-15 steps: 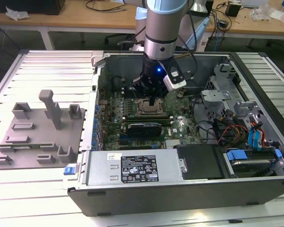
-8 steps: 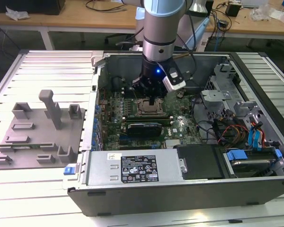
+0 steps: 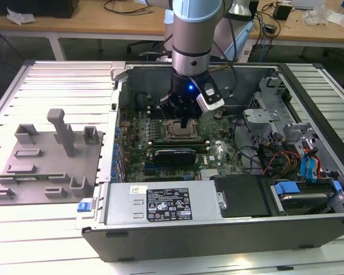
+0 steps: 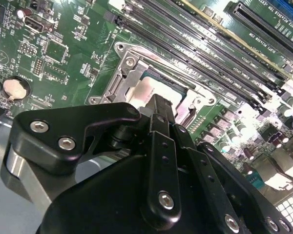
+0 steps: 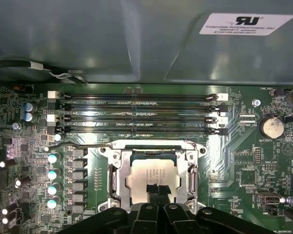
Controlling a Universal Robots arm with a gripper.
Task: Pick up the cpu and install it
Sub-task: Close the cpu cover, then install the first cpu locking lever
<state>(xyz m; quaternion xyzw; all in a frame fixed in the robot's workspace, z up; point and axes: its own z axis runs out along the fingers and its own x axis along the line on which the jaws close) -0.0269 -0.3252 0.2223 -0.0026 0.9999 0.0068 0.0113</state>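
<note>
You see the tool closed, tips together and gripping nothing, over the cpu – seated in its socket, at 12 o'clock from the silver box in the exterior view

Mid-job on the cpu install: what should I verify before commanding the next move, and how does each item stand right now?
1. cpu lies inside the socket frame: ok.
2. cpu sits flat and square in the frame: cannot tell.
3. gripper is shut, tips over the cpu's middle: ok.
4. Tips touching the cpu's top plate: cannot tell.
5. gripper stands apart from the memory slots: ok.
</note>
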